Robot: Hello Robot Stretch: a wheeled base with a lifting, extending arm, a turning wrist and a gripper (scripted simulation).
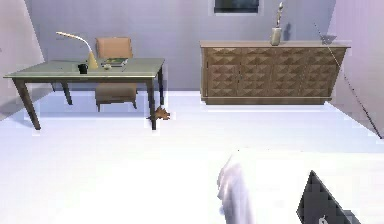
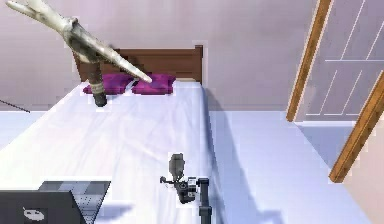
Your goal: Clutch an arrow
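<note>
Rising from 6 o'clock of the arm side view, the dark square arm ends in two small white squares, the jaws' dark body just left of them, with the white bed behind. I cannot tell whether the jaws are open, closed or gripping anything. A flat dark laptop lies on the bed at 7 o'clock. Farther out, a rumpled purple pillow rests against the brown wooden headboard at 12 o'clock. A pale tapering club slants at 10 o'clock.

In the forward view a soft white cloth lumps at 6 o'clock. Beyond it, at 10 o'clock, stands a green-topped, dark-legged surface bearing a curved lamp, with a brown chair behind. A panelled wooden sideboard at 1 o'clock carries a slim vase. A thin dark shaft, perhaps the arrow, slants at 3 o'clock.
</note>
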